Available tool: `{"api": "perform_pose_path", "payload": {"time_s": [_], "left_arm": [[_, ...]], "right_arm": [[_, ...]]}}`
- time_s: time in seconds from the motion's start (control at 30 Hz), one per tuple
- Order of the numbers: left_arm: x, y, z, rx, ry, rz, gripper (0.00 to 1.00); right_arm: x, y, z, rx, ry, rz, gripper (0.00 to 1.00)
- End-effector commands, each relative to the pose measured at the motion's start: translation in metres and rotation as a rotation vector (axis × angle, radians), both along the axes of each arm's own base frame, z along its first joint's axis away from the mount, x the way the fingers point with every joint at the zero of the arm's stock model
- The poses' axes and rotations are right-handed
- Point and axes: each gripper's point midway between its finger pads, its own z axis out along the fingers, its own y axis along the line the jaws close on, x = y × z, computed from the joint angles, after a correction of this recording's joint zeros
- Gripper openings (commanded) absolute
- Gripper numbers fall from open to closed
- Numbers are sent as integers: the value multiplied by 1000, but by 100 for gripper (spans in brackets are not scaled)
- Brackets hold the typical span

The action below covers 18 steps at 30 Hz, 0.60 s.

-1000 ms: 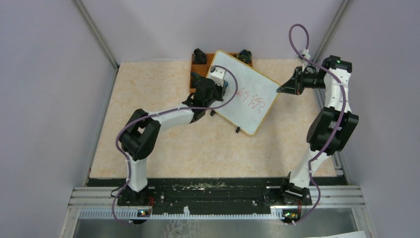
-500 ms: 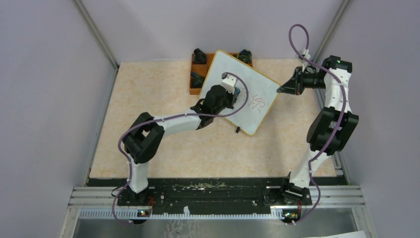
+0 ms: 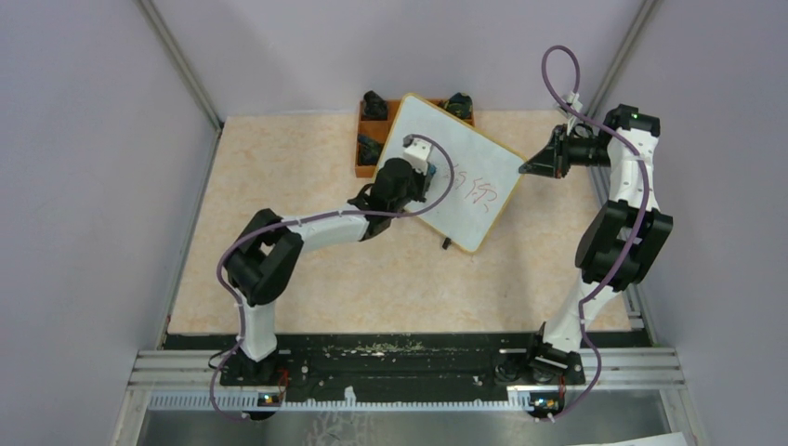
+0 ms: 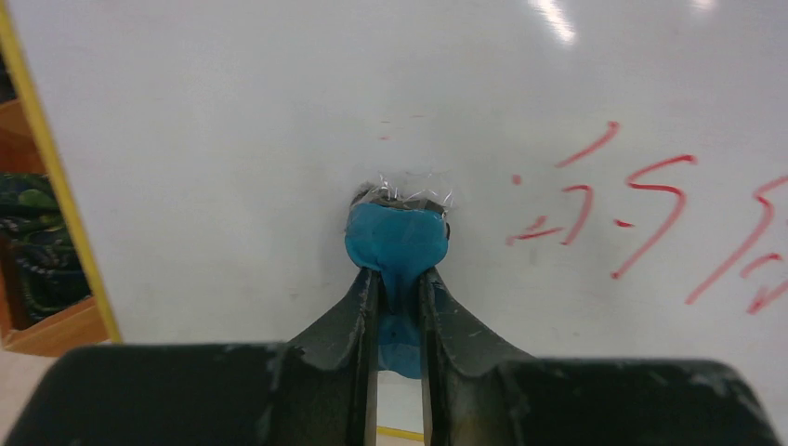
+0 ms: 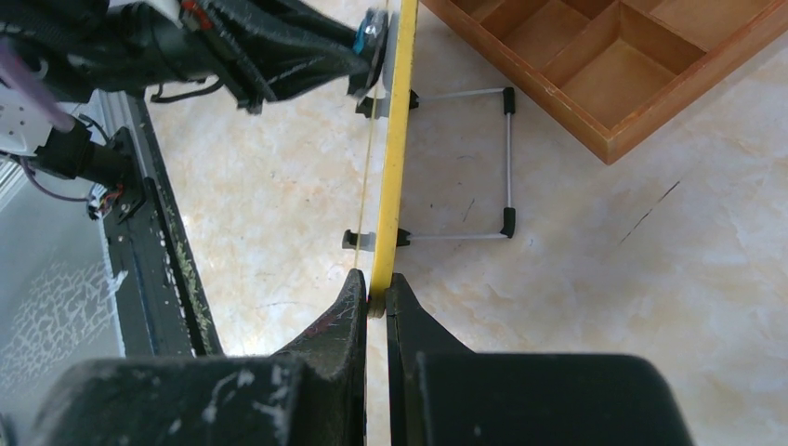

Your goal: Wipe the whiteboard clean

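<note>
Fingers [image 4: 357, 314] of the left gripper [image 4: 398, 283] are clenched on a blue eraser [image 4: 397, 237]. Eraser tip is pressed to the whiteboard [image 3: 460, 139], left of the red writing [image 4: 650, 209]. Right gripper [image 5: 376, 295] is pinched shut on the board's yellow frame at its right corner. Whiteboard stands propped on a wire stand [image 5: 506, 158] at the far middle of the table [image 3: 307, 158], partly over the orange-brown tray [image 3: 365, 156].

Top camera looks down from afar; both wrist cameras — close in — face the whiteboard [image 3: 460, 149] (right one edge-on).
</note>
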Motion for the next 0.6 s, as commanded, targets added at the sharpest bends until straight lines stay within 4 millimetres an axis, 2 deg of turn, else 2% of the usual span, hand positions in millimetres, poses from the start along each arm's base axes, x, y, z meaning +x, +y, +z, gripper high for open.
{"api": "perform_pose_path", "payload": {"time_s": [0.0,0.1,0.2,0.4,0.57], "left_arm": [[34,52,12,8,-11,112,0],[52,64,17,13,-13,142,0],[60,56,24,14,-13,118,0],[53,10,38,-8,-23,32,0],[29,-37,36,-21,-13,-56,0]], "right_arm": [[-10,7,-14,-61,16,51,0],[-10,8,-14,-58,18,51,0],[-10,8,-15,-57,20,52,0],[-11,10,-16,-55,24,56,0],[-12,10,-15,-58,22,59,0]]}}
